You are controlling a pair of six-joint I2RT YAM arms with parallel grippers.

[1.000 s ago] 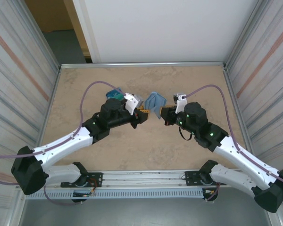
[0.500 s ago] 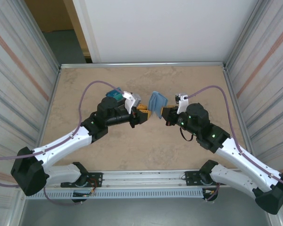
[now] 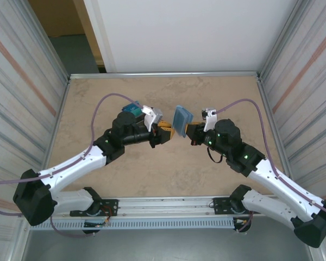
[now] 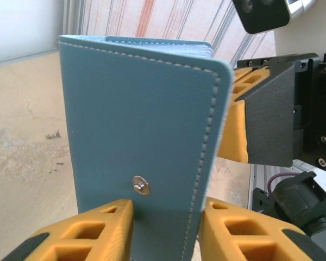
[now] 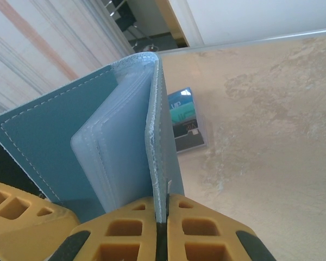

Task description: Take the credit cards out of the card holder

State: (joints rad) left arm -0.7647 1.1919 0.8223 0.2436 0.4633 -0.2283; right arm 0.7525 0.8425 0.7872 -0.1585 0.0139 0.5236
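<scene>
The small teal-blue stitched card holder (image 3: 180, 117) stands upright in the air between both arms, above the table's (image 3: 152, 179) middle. The right gripper (image 5: 160, 217) is pinched tight on one cover's edge. The left gripper (image 4: 165, 217) straddles the snap cover opposite, though I can't tell if it grips

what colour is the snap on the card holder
The snap is silvery metal, against the teal-blue face of the card holder; clearest in the left wrist view.
</scene>
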